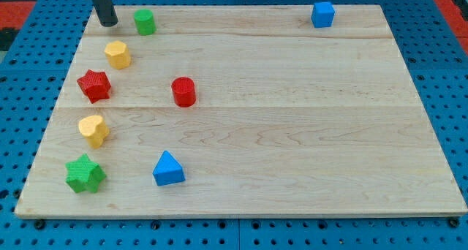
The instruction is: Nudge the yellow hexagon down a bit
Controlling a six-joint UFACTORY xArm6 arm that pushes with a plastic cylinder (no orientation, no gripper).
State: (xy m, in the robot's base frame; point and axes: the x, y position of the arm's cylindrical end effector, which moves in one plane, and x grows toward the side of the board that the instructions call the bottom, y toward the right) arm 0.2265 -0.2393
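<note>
The yellow hexagon [117, 54] lies on the wooden board [292, 133] near the view's upper left. My tip [108, 22] touches the board just above the hexagon and slightly to its left, with a small gap between them. A green cylinder [145, 21] stands to the right of my tip.
A red star [94, 85] lies below the hexagon, then a yellow heart [94, 130] and a green star [85, 174] further down the left side. A red cylinder [183, 91] is mid-left, a blue triangle [169, 169] lower, and a blue cube [322, 14] at the top right.
</note>
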